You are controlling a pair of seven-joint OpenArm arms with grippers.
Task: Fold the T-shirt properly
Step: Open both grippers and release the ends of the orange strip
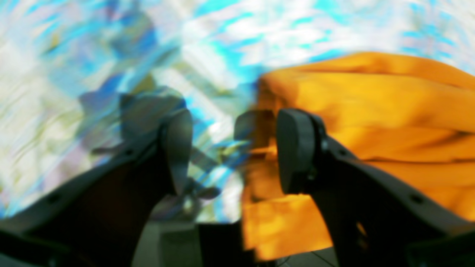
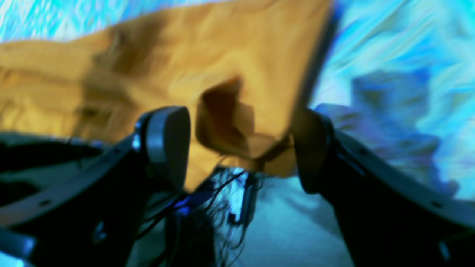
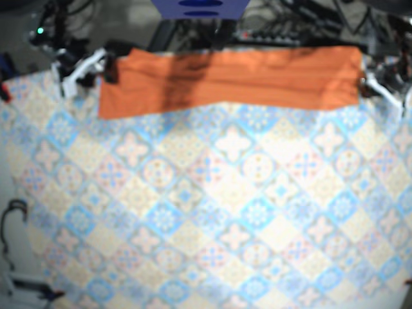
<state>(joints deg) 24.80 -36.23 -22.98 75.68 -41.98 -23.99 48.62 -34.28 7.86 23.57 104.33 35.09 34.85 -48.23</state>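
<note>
The orange T-shirt (image 3: 244, 77) lies as a long flat band along the far edge of the patterned table (image 3: 212, 212). In the base view my right gripper (image 3: 106, 66) is at the band's left end and my left gripper (image 3: 364, 84) at its right end. In the left wrist view the left gripper (image 1: 233, 148) is open, and the shirt (image 1: 389, 111) bunches just past its right finger (image 1: 295, 148). In the right wrist view the right gripper (image 2: 241, 144) is open too, with a corner of the shirt (image 2: 185, 55) hanging between its spread fingers. All views are blurred.
Cables and dark equipment (image 3: 290, 16) crowd the space behind the table's far edge. A blue object (image 3: 199, 8) sits at the top centre. The tiled tablecloth runs toward the near edge, and a cable loop (image 3: 13, 219) hangs off the left side.
</note>
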